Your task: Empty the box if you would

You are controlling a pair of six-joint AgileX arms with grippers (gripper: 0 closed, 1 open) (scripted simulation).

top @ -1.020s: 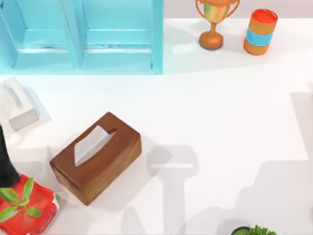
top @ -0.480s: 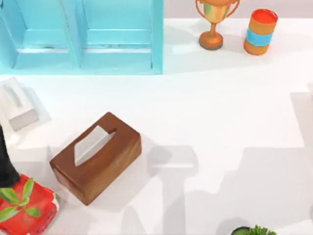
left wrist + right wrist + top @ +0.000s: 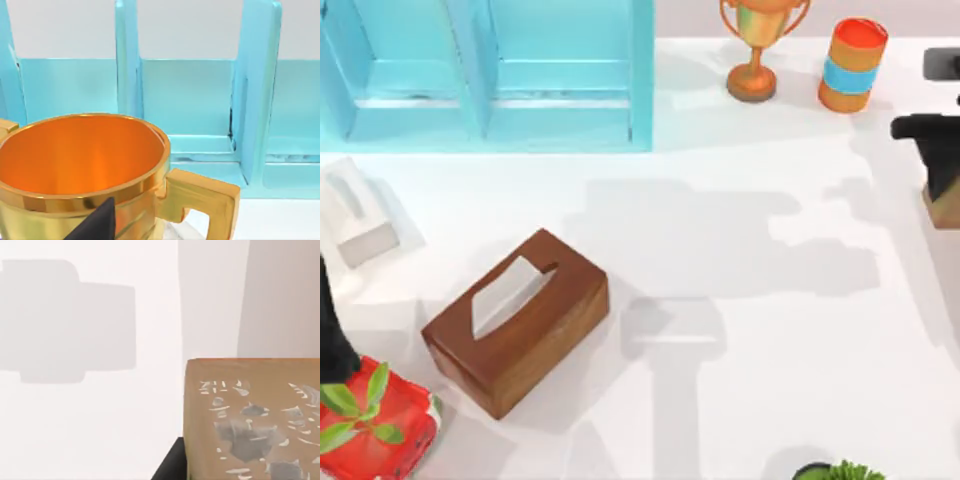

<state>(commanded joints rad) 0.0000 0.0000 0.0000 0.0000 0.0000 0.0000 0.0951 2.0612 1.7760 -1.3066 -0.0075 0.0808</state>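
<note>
- Right gripper [image 3: 939, 186], at the table's right edge, is closed on a tan block [image 3: 250, 415].
- Wooden tissue box [image 3: 516, 320] lies well apart from it, nearer the left gripper [image 3: 97, 224].
- Whether the left gripper grips anything, I cannot tell; a gold cup [image 3: 82, 165] is just before it.

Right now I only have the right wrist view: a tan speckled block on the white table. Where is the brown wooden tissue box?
Observer: The brown wooden tissue box lies on the table's left half, with a white tissue showing in its top slot.
Operator: Anything crowding it?
Observer: A red planter with green leaves stands off its lower-left corner, apart from it.
Operator: And the left arm?
Observer: The left arm is at the table's left edge, just above that planter.
</note>
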